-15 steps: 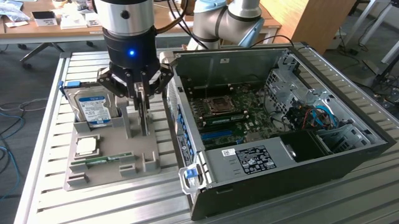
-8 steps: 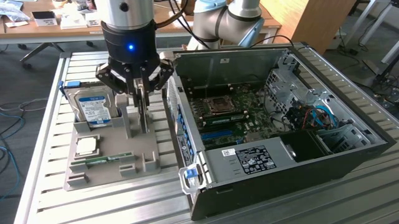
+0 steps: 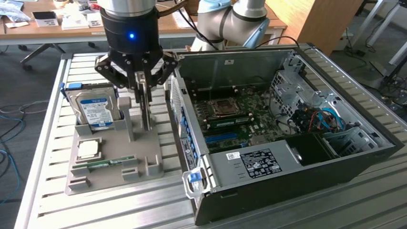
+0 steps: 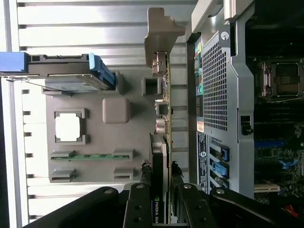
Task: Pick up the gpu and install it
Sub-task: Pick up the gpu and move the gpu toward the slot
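Note:
The gpu [image 3: 147, 113] is a thin card standing on edge over the grey holder [image 3: 114, 177], beside the open computer case [image 3: 286, 143]. In the wrist view the gpu [image 4: 164, 118] shows edge-on, green board with a dark face, and its silver bracket [image 4: 159, 33] points away from me. My gripper [image 3: 141, 88] comes down from above and is shut on the card's near end. In the wrist view the gripper [image 4: 160, 176] has a black finger [image 4: 145, 175] pressed on each face. Whether the card's lower edge still rests in the holder's slot I cannot tell.
On the holder stand a silver hard drive [image 3: 95, 110] with a blue-white label, a square processor [image 3: 88, 149] and a narrow green memory stick [image 3: 105, 163]. The case lies on its side, motherboard [image 3: 235, 119] exposed. Its perforated rear panel [image 4: 216, 85] is close beside the card.

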Robot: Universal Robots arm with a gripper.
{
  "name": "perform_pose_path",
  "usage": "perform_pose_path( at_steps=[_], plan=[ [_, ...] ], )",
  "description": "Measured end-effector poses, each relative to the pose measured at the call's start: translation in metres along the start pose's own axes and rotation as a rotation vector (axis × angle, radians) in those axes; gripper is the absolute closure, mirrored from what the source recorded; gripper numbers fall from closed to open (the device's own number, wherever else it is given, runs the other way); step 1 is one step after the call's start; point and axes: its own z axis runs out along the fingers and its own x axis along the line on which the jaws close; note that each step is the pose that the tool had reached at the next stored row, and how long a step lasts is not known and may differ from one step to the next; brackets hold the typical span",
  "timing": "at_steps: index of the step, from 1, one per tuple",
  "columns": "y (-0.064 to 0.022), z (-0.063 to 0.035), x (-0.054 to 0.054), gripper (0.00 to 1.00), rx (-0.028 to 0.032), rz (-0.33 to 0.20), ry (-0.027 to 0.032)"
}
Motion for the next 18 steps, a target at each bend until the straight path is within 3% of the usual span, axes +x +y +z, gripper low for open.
perform_pose_path(
  at_steps=[18],
  plan=[
    [0.0018,-0.0369,-0.001,0.73,0.0001,0.000,0.0000]
  ],
)
